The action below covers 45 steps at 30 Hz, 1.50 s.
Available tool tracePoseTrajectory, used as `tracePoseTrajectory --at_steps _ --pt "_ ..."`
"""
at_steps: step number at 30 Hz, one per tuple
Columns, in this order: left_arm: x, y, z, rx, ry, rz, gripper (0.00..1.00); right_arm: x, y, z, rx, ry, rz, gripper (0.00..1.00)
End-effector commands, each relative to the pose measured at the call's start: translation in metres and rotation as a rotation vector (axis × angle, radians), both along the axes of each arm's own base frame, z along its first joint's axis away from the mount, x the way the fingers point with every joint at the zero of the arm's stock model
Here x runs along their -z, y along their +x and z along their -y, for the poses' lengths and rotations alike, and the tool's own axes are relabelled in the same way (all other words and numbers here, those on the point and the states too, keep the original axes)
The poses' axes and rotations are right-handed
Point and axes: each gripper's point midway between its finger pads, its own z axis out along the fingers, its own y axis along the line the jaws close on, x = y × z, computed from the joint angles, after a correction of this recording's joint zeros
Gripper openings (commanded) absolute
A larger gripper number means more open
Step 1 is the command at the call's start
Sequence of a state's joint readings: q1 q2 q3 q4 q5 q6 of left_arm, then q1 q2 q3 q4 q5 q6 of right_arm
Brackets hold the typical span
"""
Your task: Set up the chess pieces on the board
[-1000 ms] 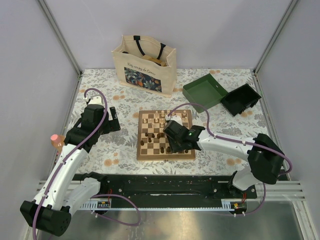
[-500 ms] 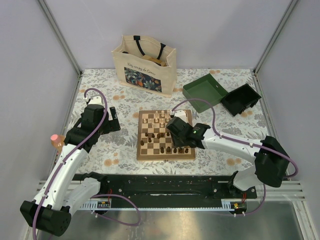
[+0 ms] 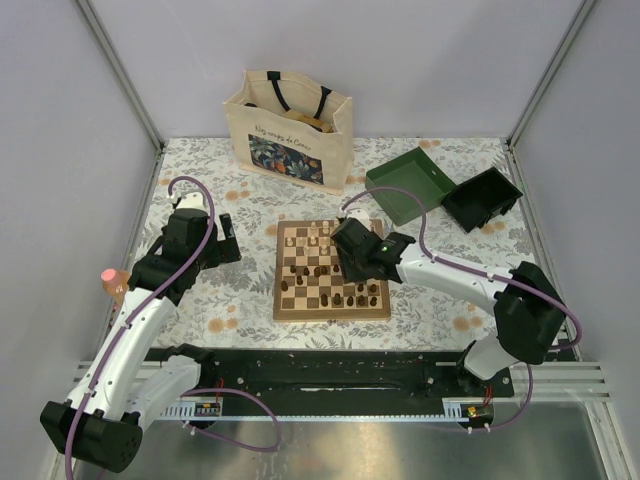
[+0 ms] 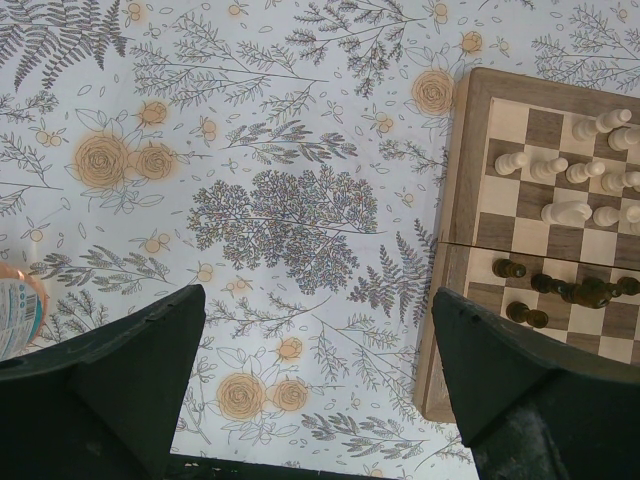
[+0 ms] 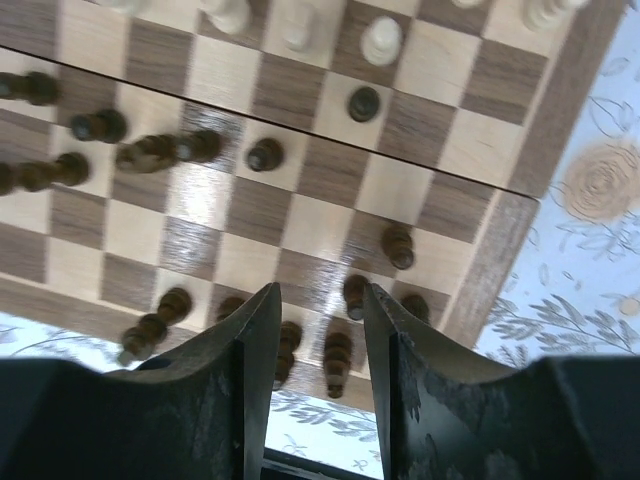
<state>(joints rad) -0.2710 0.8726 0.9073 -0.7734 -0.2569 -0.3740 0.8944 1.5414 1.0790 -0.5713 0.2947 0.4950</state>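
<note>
Movement was confined to the right arm: over the last second the right gripper (image 3: 352, 250) travelled from the near right part of the square wooden chessboard (image 3: 320, 315) with tan and brown checks toward its far middle, and hung above the squares. Its black fingers (image 5: 255, 350) stood part-way apart with board and dark pieces showing between them; nothing was clamped. The left gripper (image 4: 318, 300) had not shifted, jaws spread wide over the floral tablecloth (image 4: 250, 200) left of the board. Judgement: a piece had probably just been set down in the near rows, and the arm was heading for the next stray. Counts: one board, at table centre. Pale cream wooden chess pieces (image 4: 565, 212): about ten seen from the left wrist, bunched in the far rows. Dark brown wooden chess pieces (image 5: 262, 155): about fifteen in the right wrist view, some crowded along the near right edge, several strewn mid-board; exact number uncertain. Off-board: one printed canvas tote bag (image 3: 290, 125), one open green box (image 3: 405, 185), one black box (image 3: 482, 198), one pink-capped bottle (image 3: 112, 282).
</note>
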Motion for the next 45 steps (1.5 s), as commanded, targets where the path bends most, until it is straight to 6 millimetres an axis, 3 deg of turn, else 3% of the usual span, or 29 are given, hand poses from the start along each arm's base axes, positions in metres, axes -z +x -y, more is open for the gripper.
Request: tracePoseTrajectory --at_steps 1,4,12,18,27,32,39,45 --pt "-0.007 0.003 0.003 0.007 -0.021 0.032 0.99 -0.033 0.012 -0.043 -0.071 0.162 0.027 0.48" --pt "-0.010 0.002 0.002 0.002 -0.022 0.043 0.99 -0.040 0.015 -0.055 -0.088 0.179 0.022 0.48" --pt "-0.010 0.002 0.001 0.000 -0.017 0.044 0.99 -0.035 0.021 -0.087 -0.108 0.163 -0.003 0.48" --pt "-0.012 0.002 0.001 0.000 -0.020 0.053 0.99 -0.025 0.023 -0.098 -0.066 0.155 -0.019 0.49" --pt "-0.017 0.001 0.000 -0.004 -0.024 0.069 0.99 -0.034 0.001 -0.141 -0.203 0.206 -0.040 0.48" --pt "-0.015 -0.001 -0.001 -0.013 -0.029 0.071 0.99 -0.032 -0.011 -0.163 -0.270 0.218 -0.063 0.54" --pt "-0.020 -0.006 -0.025 -0.149 0.026 0.089 0.99 -0.024 -0.014 -0.182 -0.308 0.202 -0.075 0.55" --pt "-0.024 -0.009 -0.031 -0.182 0.028 0.111 0.99 -0.017 -0.013 -0.191 -0.323 0.187 -0.086 0.52"
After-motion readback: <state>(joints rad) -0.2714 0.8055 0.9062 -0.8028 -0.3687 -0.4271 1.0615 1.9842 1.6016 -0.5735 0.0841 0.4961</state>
